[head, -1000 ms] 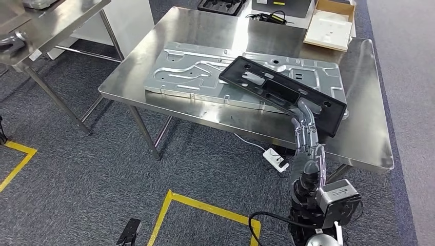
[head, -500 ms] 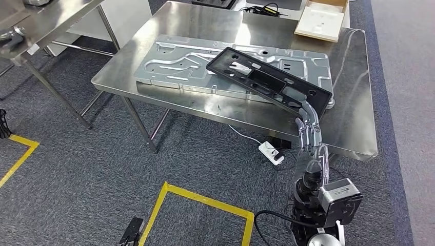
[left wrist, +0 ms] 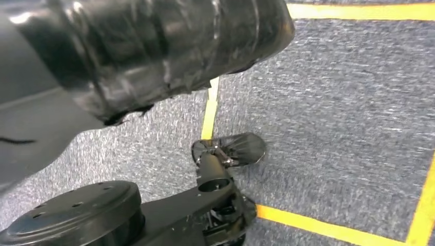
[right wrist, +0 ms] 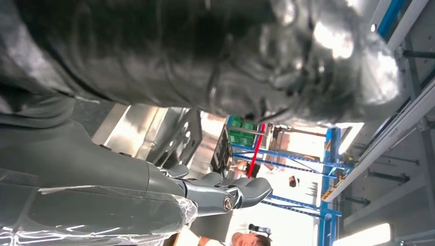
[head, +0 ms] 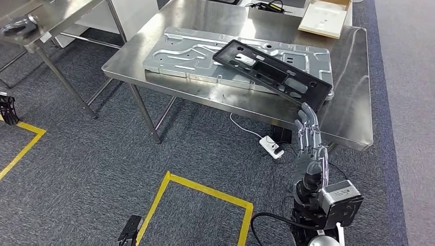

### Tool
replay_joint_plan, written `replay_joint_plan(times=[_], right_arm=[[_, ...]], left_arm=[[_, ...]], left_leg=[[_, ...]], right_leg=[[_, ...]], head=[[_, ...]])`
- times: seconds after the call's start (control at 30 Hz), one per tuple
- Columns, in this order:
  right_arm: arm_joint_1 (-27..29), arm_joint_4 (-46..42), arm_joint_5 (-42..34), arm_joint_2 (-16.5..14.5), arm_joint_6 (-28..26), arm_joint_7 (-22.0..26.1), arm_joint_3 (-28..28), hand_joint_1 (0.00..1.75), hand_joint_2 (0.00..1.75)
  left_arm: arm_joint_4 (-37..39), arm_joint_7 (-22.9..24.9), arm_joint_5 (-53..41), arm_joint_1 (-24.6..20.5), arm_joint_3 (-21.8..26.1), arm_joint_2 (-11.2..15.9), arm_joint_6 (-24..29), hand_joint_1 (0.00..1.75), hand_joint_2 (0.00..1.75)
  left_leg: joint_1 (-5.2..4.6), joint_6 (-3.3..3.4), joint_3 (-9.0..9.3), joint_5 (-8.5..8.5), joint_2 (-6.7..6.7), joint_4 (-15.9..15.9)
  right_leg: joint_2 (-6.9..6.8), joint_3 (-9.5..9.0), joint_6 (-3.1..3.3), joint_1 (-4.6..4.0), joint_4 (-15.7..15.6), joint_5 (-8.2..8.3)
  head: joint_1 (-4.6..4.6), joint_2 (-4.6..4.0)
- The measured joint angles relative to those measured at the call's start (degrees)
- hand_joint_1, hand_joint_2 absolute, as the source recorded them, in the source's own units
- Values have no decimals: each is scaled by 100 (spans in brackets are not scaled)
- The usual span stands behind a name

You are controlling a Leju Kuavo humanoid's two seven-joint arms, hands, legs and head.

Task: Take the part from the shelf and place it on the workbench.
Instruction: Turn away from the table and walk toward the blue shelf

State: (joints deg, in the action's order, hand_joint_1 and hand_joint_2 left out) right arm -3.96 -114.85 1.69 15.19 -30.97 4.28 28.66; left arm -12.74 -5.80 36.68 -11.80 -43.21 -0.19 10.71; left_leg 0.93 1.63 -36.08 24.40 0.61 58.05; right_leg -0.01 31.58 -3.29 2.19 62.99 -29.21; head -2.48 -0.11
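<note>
The part, a long black plastic frame (head: 272,74), lies slantwise on a silver sheet-metal panel (head: 190,51) on the steel workbench (head: 349,123). My right hand (head: 309,136) is raised just in front of the bench's near edge with its fingers straight and apart, holding nothing. Its fingertips (head: 306,108) are just short of the frame's near end and do not touch it. In the right wrist view the same fingers (right wrist: 225,192) stretch out, with the bench (right wrist: 133,123) behind them. The left wrist view shows my left hand's dark wrapped cover (left wrist: 154,46) over the carpet, fingers in view.
A shallow cardboard box (head: 325,18) sits at the bench's far right corner. A white power strip (head: 270,147) and its cable lie on the carpet under the bench. Yellow floor tape (head: 205,189) marks squares nearby. A second steel table (head: 31,25) stands left. Blue shelving (right wrist: 328,169) rises behind.
The whole picture has shifted, so the camera has moved. My right hand's fingertips, earlier on the frame's near end, have drawn back off it; the frame stays on the panel.
</note>
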Motion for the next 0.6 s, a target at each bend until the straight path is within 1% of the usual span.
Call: replay_joint_plan(times=[0.03, 0.07, 0.13, 0.17, 0.2, 0.23, 0.27, 0.3, 0.33, 0.37, 0.4, 0.43, 0.47, 0.5, 0.53, 0.57, 0.6], right_arm=[[-4, 1, -2, 0, -3, 2, 1, 0, 0], [-7, 1, -6, 0, -5, 4, 1, 0, 0], [-7, 4, -25, 2, -7, 7, 2, 0, 0], [-9, 6, -41, 0, -5, 7, 3, 0, 0], [-12, 8, -59, -3, -2, 8, 4, 0, 0], [-15, 10, -78, -7, 4, 9, 5, 0, 0], [-16, 12, -92, -11, 11, 10, 8, 0, 0], [-18, 18, -101, -13, 22, 12, 14, 0, 0], [-20, 28, -102, -15, 38, 8, 24, 0, 0], [-23, 44, -92, -16, 56, 2, 38, 0, 0], [-30, 60, -80, -17, 79, -9, 53, 0, 0], [-41, 75, -65, -19, 100, -25, 70, 0, 0], [-56, 86, -51, -20, 117, -41, 86, 0, 0], [-71, 95, -36, -22, 133, -56, 101, 0, 0], [-86, 102, -21, -25, 145, -68, 115, 0, 0], [-100, 110, -4, -27, 168, -83, 129, 0, 0], [-116, 121, 15, -28, 197, -97, 146, 0, 0]], left_arm=[[0, 2, 0, -3, 0, 2, -1, 0, 0], [0, 5, 1, -3, 0, 3, -2, 0, 0], [0, 9, 2, 4, 0, 4, -7, 0, 0], [0, 14, 2, 10, 0, 5, -11, 0, 0], [0, 18, 2, 16, 1, 4, -16, 0, 0], [0, 22, 2, 17, 1, 2, -21, 0, 0], [0, 25, 1, 16, 1, -1, -25, 0, 0], [0, 24, 1, 15, 1, -4, -27, 0, 0], [0, 23, 0, 15, 1, -5, -27, 0, 0], [0, 22, -1, 16, 1, -4, -26, 0, 0], [0, 21, -4, 16, 2, -4, -26, 0, 0], [0, 21, -9, 11, 2, -3, -26, 0, 0], [0, 21, -14, -4, 2, -3, -28, 0, 0], [-1, 22, -19, -25, 2, -1, -31, 0, 0], [-1, 23, -27, -51, 2, 0, -34, 0, 0], [-2, 25, -37, -76, 2, 1, -39, 0, 0], [-2, 26, -47, -91, 2, 2, -42, 0, 0]], left_leg=[[-3, -49, -61, -11, -6, 74], [-9, -90, -104, -34, -13, 114], [2, -167, -150, -90, -23, 147], [16, -195, -190, -41, -25, 186], [28, -222, -258, 108, -25, 319], [35, -239, -352, 336, -26, 553], [35, -252, -462, 598, -25, 864], [34, -260, -563, 810, -25, 1218], [31, -259, -617, 905, -25, 1498], [24, -244, -602, 889, -25, 1640], [9, -212, -492, 785, -24, 1601], [-16, -161, -283, 642, -12, 1363], [-61, -89, -4, 552, 47, 987], [-112, -17, 272, 525, 138, 585], [-157, 39, 464, 536, 215, 277], [-195, 82, 563, 573, 265, 80], [-214, 108, 578, 578, 252, -3]], right_leg=[[10, -111, 17, -4, -203, -50], [21, -130, 59, -23, -272, -109], [22, -42, 188, -35, -260, -73], [16, 1, 254, -39, -251, -30], [10, 56, 317, -39, -257, 15], [4, 120, 370, -41, -264, 63], [1, 178, 404, -54, -264, 107], [-1, 246, 426, -72, -265, 150], [-14, 309, 442, -95, -263, 195], [-30, 366, 453, -119, -261, 238], [-55, 418, 461, -144, -260, 279], [-84, 456, 466, -165, -260, 314], [-115, 479, 466, -179, -260, 344], [-157, 492, 455, -193, -261, 371], [-206, 497, 436, -198, -264, 395], [-266, 495, 409, -194, -271, 417], [-329, 488, 374, -191, -288, 440]], head=[[6, 0], [11, 0], [10, 0], [7, 0], [0, 0], [-9, 0], [-18, 0], [-23, 0], [-25, 0], [-25, 0], [-26, 0], [-26, 0], [-26, 0], [-22, 0], [-21, 0], [-24, 0], [-28, 0]])
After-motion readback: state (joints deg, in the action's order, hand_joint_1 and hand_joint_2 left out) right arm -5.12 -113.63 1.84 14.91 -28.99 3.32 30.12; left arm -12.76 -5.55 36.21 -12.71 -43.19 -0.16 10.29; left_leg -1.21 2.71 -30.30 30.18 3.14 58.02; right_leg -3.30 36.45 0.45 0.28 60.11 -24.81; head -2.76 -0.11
